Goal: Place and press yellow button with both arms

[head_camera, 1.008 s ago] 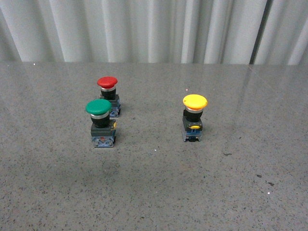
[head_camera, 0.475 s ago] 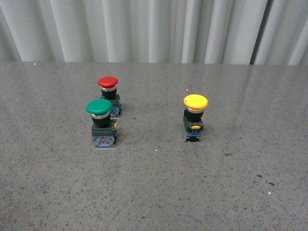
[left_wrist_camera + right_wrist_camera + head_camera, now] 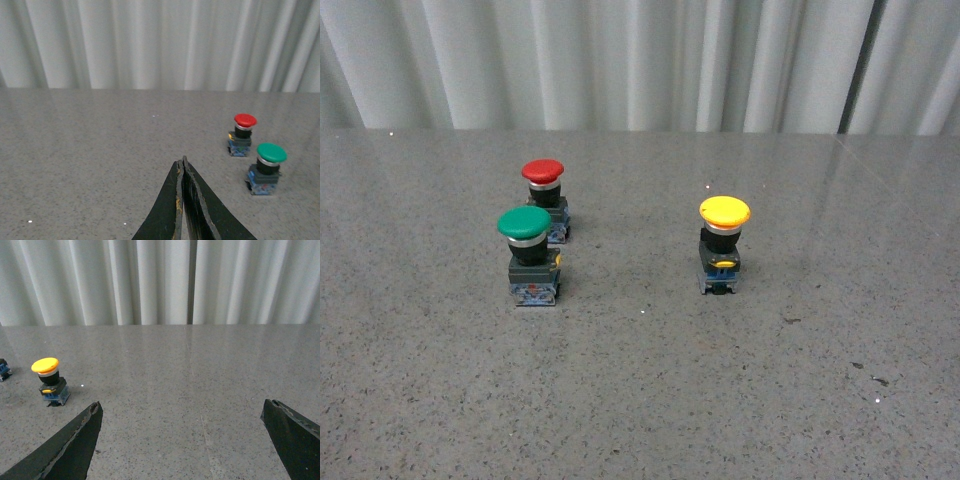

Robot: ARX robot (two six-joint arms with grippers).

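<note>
Yellow button stands uncovered; right tool, spread wide, is partly cropped.

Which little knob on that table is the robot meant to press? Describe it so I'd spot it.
Look at the grey speckled table before the white curtain. Three small push-buttons stand on it: the green button and red button close together on the left, the yellow button alone to their right. Only it has a domed yellow cap.
</note>
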